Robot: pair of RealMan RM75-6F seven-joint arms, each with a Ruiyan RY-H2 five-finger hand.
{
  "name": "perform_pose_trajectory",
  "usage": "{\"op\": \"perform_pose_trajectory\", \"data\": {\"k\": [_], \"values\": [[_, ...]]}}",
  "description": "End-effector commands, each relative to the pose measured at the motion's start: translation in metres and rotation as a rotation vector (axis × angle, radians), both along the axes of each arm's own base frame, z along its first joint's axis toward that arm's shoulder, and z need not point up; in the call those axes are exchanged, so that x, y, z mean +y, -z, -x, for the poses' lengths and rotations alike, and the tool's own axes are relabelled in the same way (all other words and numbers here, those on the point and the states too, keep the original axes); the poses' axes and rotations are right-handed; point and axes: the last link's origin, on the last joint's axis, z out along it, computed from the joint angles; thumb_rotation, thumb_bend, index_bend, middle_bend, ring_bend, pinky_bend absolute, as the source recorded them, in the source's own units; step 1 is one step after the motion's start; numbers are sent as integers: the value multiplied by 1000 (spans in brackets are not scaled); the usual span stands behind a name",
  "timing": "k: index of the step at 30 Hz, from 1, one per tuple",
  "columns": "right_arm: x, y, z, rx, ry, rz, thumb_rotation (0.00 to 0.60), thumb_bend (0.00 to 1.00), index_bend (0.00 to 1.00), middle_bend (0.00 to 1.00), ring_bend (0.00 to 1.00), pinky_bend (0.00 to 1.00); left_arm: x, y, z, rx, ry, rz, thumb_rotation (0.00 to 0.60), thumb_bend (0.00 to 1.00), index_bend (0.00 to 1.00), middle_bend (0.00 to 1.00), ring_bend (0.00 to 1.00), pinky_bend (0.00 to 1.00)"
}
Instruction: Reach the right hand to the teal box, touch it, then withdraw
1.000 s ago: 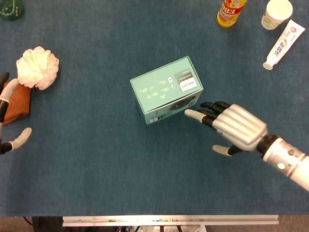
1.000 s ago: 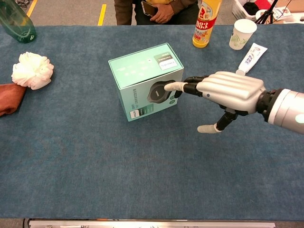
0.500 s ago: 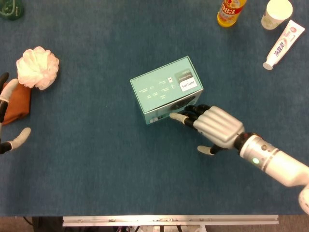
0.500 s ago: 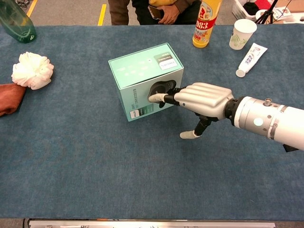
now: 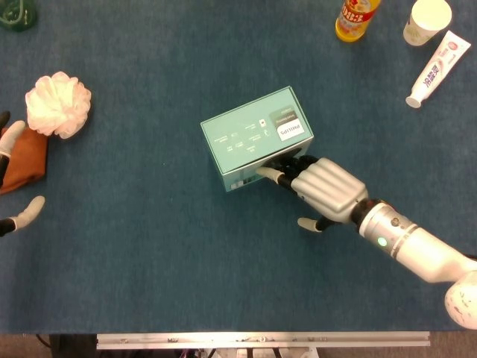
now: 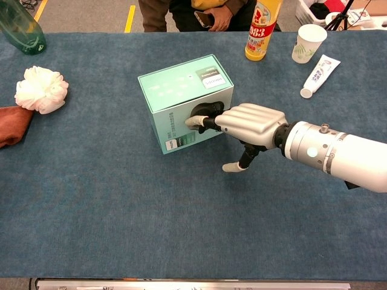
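The teal box (image 5: 250,133) (image 6: 181,84) stands near the middle of the blue table. My right hand (image 5: 322,189) (image 6: 248,123) reaches in from the right, its fingers stretched out close together, holding nothing. Its fingertips (image 6: 195,121) press against the box's near side face, over the dark picture printed there. The thumb (image 6: 234,167) hangs down toward the table. My left hand (image 5: 13,179) shows only at the far left edge of the head view, fingers apart, beside an orange cloth.
A white bath pouf (image 5: 58,104) (image 6: 40,89) and an orange cloth (image 5: 26,160) lie at the left. A yellow bottle (image 6: 262,27), a paper cup (image 6: 308,42) and a toothpaste tube (image 6: 317,75) stand at the back right; a green bottle (image 6: 20,27) at the back left.
My right hand has moved left and down, from a fingertip just reaching the box's right corner to fingertips pressed on its side face. The box has not shifted.
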Motion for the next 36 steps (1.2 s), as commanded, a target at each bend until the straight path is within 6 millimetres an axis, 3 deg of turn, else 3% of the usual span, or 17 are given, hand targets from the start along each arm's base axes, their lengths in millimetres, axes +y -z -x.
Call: {"op": "perform_pose_trajectory", "data": {"k": [1,17,28,36], "values": [[2,-2,3,5,1,0,600,217,34,221,110,213,0,0,0,1,1,1,600,199,56,0,0,173],[-3,6,-6,-17,0,5,600,218,34,221,111,213,-1,0,0,-1,3,0,600,199,56,0,0,173],[9,0,1,3,-2,-3,600,218,34,221,110,213,-2,-1,0,-2,13,6,600,199,56,0,0,173],[0,7,-8,-8,-6,5,600,218,35,221,110,213,0,-1,2,-2,11,4,600,199,56,0,0,173]]}}
